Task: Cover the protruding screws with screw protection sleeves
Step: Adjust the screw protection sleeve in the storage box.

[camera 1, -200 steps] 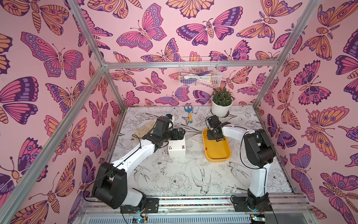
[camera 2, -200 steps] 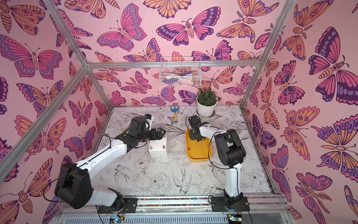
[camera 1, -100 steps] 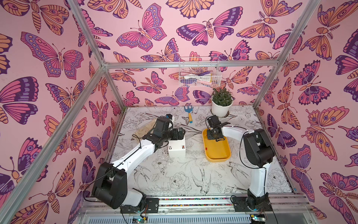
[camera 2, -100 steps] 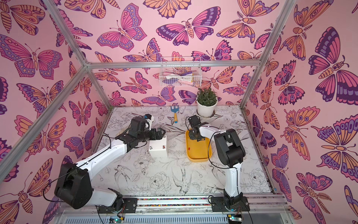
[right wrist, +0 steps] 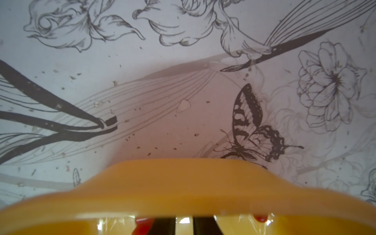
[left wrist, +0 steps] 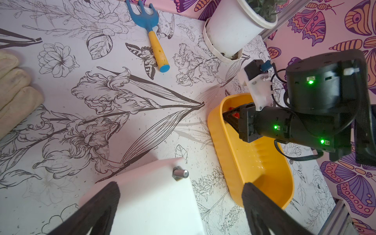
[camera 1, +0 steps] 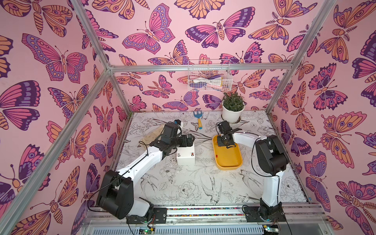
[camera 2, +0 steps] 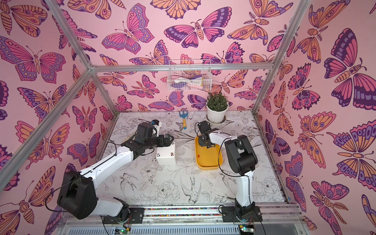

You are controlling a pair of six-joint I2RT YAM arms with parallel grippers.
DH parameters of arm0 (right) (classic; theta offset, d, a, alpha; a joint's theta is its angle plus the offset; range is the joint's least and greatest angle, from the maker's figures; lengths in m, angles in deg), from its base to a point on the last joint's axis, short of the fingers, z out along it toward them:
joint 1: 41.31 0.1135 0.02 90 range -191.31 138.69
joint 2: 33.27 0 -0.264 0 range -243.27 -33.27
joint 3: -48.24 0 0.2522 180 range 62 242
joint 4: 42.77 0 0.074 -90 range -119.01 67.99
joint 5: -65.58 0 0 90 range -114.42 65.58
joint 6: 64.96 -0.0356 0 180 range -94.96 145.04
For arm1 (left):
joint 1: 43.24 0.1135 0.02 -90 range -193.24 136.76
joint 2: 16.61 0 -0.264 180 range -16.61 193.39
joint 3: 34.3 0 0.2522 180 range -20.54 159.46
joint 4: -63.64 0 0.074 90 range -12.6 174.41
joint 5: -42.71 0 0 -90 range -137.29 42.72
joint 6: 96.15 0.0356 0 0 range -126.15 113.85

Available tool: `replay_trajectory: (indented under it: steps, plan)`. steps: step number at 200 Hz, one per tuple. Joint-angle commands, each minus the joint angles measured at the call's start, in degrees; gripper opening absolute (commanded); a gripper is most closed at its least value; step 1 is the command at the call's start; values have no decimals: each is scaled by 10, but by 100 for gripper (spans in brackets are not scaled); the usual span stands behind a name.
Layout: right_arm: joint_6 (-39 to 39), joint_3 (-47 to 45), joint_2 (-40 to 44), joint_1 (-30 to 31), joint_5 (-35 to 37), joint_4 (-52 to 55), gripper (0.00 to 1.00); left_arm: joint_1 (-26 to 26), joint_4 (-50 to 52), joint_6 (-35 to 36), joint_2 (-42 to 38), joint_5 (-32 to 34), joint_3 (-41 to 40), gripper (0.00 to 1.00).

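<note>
Right gripper (left wrist: 225, 117) is sunk in the yellow tray (right wrist: 183, 187) among red sleeves (right wrist: 260, 218); jaws nearly closed, grasp cannot be confirmed. Left gripper (left wrist: 181, 186) is held wide open over the white box (left wrist: 152, 195), screw (left wrist: 180, 174) bare. Unclamped box may be shoved; sleeve may be dropped.

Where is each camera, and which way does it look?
Top views: high in front, looking down at the table; left arm and right arm show whole.
Left wrist: on that arm, looking past the open left hand at the white box, screw and yellow tray.
Right wrist: on that arm, low over the tray's rim, facing the table; only its fingers show.
Both wrist views share the tray.
</note>
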State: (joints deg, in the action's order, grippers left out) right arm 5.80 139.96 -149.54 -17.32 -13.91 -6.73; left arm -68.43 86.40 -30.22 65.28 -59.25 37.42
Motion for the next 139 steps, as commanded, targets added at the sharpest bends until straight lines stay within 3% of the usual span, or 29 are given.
replay_trajectory:
  steps: [1,139]
  plan:
    - [2,5,-16,-5,8,14,17,-3,-3,3,-4,4,-2,96]
    - [1,-2,14,-5,0,23,9,-3,-8,1,-14,5,-8,97]
